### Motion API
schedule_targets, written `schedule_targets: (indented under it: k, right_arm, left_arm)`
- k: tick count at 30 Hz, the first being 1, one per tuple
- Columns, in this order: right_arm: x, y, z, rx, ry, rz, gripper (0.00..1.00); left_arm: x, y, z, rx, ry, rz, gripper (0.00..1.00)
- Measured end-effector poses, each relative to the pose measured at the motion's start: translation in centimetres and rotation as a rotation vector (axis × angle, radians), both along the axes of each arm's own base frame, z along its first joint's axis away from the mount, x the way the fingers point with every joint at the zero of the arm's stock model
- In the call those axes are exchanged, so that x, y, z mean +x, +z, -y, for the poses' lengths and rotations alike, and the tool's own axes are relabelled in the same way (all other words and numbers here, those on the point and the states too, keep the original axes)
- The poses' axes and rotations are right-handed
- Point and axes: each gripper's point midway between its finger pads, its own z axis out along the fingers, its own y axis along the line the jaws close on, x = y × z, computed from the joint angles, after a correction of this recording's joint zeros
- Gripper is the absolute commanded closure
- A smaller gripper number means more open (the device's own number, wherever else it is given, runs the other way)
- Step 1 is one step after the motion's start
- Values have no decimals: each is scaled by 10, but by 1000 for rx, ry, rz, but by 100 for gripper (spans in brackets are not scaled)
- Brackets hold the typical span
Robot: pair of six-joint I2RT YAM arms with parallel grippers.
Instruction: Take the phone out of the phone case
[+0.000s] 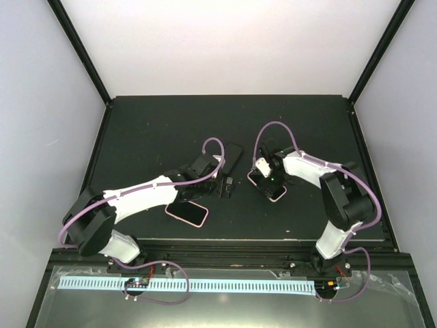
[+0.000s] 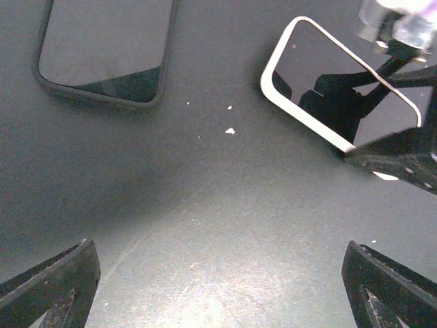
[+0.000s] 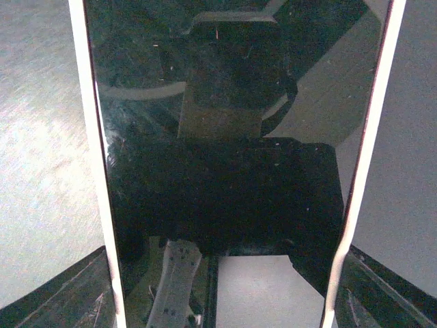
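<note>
Right end effector (image 3: pixel 229 290) straddles the cased phone (image 3: pixel 225 137); whether it clamps is unclear.

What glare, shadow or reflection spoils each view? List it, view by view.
Right wrist: the phone fills the frame, its glossy screen mirroring dark shapes above. Left wrist: bright glare on the table near the bottom, a soft shadow left of centre. Top external: even light, pale washed-out walls.
</note>
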Motion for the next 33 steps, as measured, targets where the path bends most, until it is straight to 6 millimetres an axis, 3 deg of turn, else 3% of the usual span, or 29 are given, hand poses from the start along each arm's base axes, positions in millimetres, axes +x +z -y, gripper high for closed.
schedule_targets:
  k: [3, 9, 11, 16, 19, 26, 33]
  right_arm:
    - [-10, 21, 0, 48, 27, 40, 39]
    - [-22, 110, -19, 298, 89, 266, 39]
    - [-26, 126, -23, 359, 104, 332, 40]
    - [-37, 118, -26, 417, 97, 330, 39]
    - [-41, 126, -32, 468, 98, 335, 40]
    - [-50, 180, -35, 590, 118, 467, 40]
    - [-55, 196, -36, 641, 106, 495, 42]
  left_arm:
    - [-3, 4, 3, -39, 4, -16, 2]
    - [-15, 23, 10, -181, 23, -48, 4]
    - [-21, 39, 7, -251, 34, -37, 4]
    - [-22, 104, 3, -434, 74, 80, 12]
    - [-20, 139, 2, -528, 87, 162, 14]
    - [-21, 152, 24, -534, 18, 209, 13]
    - [-19, 177, 62, -571, -60, 261, 22]
